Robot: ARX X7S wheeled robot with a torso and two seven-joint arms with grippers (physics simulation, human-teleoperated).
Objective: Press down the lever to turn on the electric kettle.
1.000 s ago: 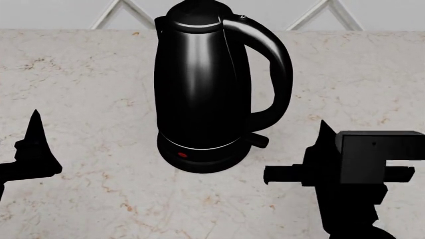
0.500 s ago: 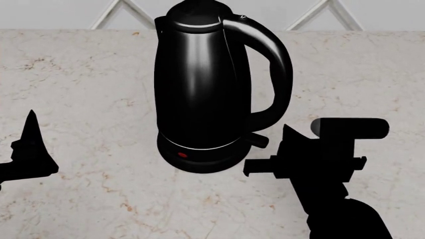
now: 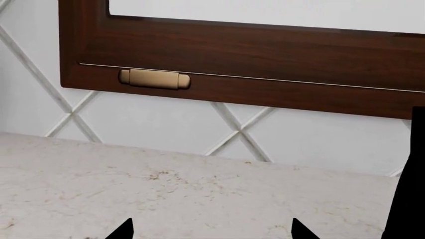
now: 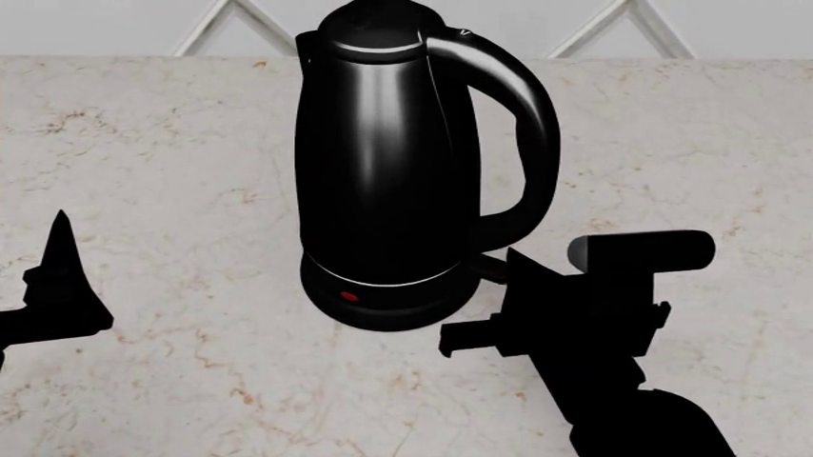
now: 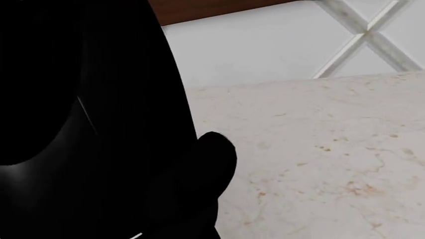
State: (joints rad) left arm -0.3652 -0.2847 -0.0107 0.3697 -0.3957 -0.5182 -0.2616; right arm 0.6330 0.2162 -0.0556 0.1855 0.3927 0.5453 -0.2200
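Our left pincer (image 4: 57,276) hovers near the counter's left edge, fingertips apart. Our right pincer (image 4: 515,286) hangs over the counter's front right, its opening indiscernible.

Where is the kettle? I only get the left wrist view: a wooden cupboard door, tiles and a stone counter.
Observer: The kettle stands upright on the counter, between the two arms.
Operator: Does it have a switch?
Observer: Yes, a small lever juts out at the base, under the handle.
Operator: Is anything near it?
Observer: The right pincer is right against it; I cannot tell if they touch. The left pincer hangs apart from the kettle.
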